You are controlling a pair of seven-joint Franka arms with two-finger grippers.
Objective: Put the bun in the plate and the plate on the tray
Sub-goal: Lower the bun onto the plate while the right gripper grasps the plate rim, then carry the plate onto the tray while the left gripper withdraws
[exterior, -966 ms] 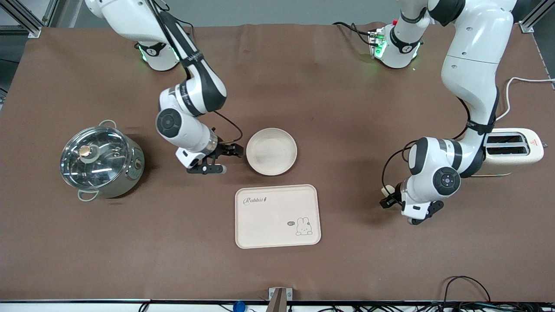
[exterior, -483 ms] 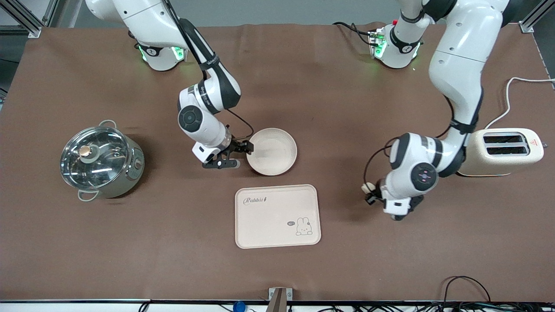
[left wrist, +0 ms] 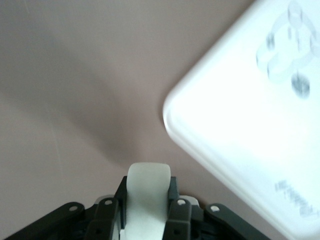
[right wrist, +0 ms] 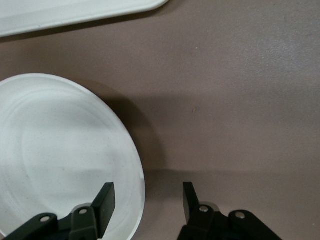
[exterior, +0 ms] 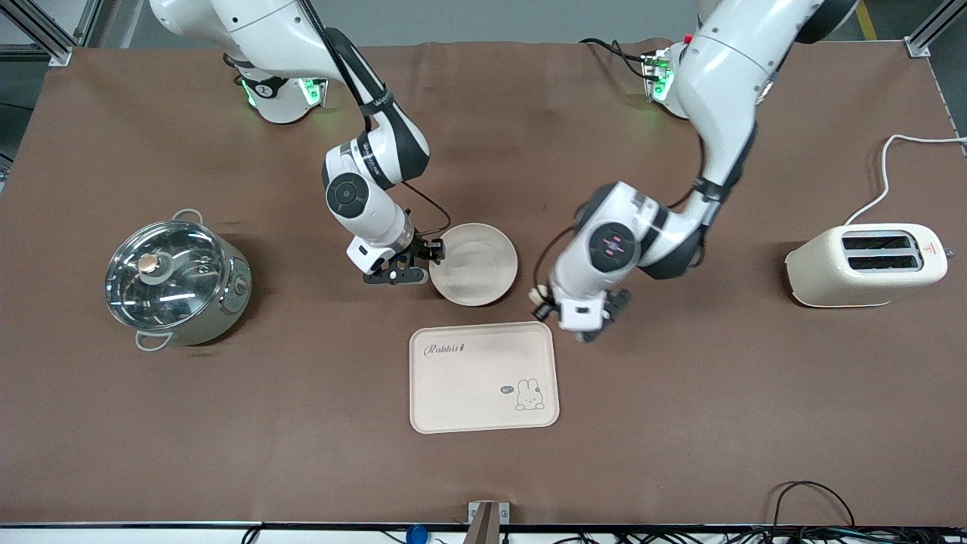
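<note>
The pale bun (exterior: 539,293) is pinched in my left gripper (exterior: 545,304), which hangs over bare table beside the plate and just off the tray's corner. In the left wrist view the bun (left wrist: 146,205) fills the gap of the shut left gripper (left wrist: 147,186), with the tray (left wrist: 250,125) close by. The round cream plate (exterior: 476,264) lies on the table, farther from the front camera than the rabbit-printed tray (exterior: 468,378). My right gripper (exterior: 432,261) is open at the plate's rim. One finger is over the plate (right wrist: 65,150) and the other outside it, around the right gripper (right wrist: 147,202).
A steel pot with a glass lid (exterior: 177,281) stands toward the right arm's end of the table. A cream toaster (exterior: 869,264) with a white cord stands toward the left arm's end. Brown cloth covers the table.
The left arm swung from beside the toaster toward the plate and tray, carrying the bun. The right gripper slid up to the plate's rim and its fingers narrowed.
</note>
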